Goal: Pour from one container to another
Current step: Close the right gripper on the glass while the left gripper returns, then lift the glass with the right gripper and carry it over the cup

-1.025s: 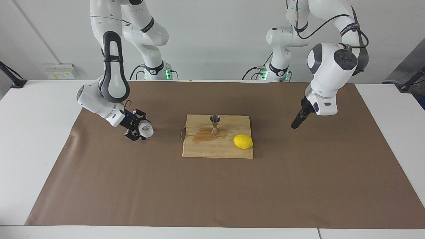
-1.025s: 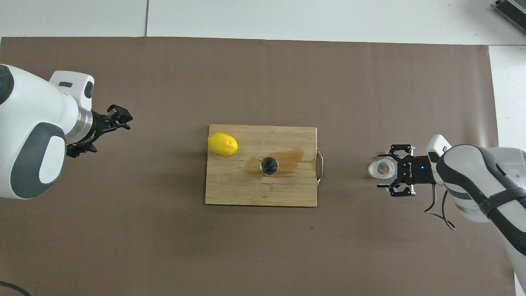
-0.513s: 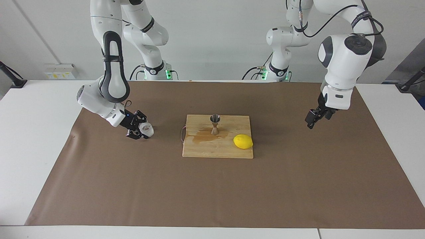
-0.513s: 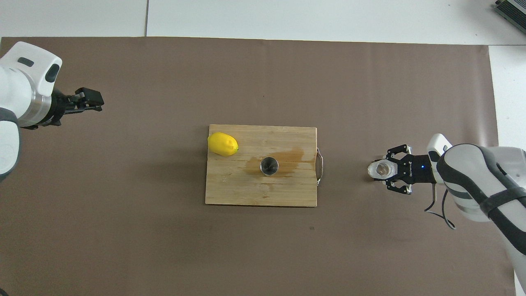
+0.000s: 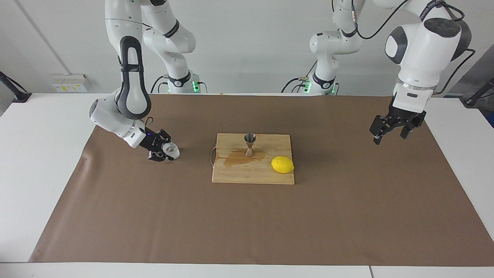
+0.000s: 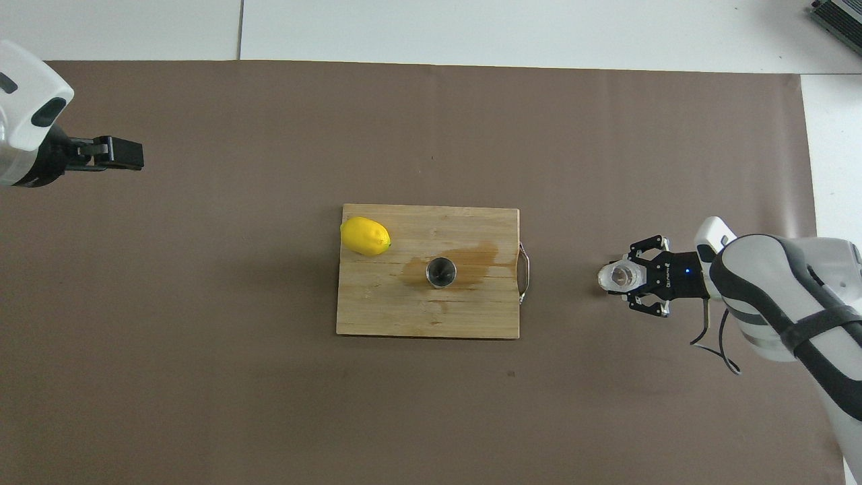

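The small whitish translucent cup [image 5: 171, 150] [image 6: 619, 277] sits low at the brown paper toward the right arm's end of the table, mouth up. My right gripper [image 5: 166, 151] [image 6: 631, 279] is shut on it from the side. The steel hourglass jigger [image 5: 250, 144] [image 6: 441, 271] stands upright on the wooden cutting board [image 5: 251, 174] [image 6: 404, 316], apart from the cup. My left gripper [image 5: 389, 137] [image 6: 124, 153] hangs open and empty, high over the paper at the left arm's end.
A yellow lemon [image 5: 282, 165] [image 6: 365, 236] lies on the board's corner toward the left arm. A wet stain [image 5: 237, 159] spreads on the board around the jigger. Brown paper [image 5: 247, 224] covers the table.
My right gripper closed its fingers around the cup and nudged slightly toward the board. The left arm rose and swung away from the board toward its own end.
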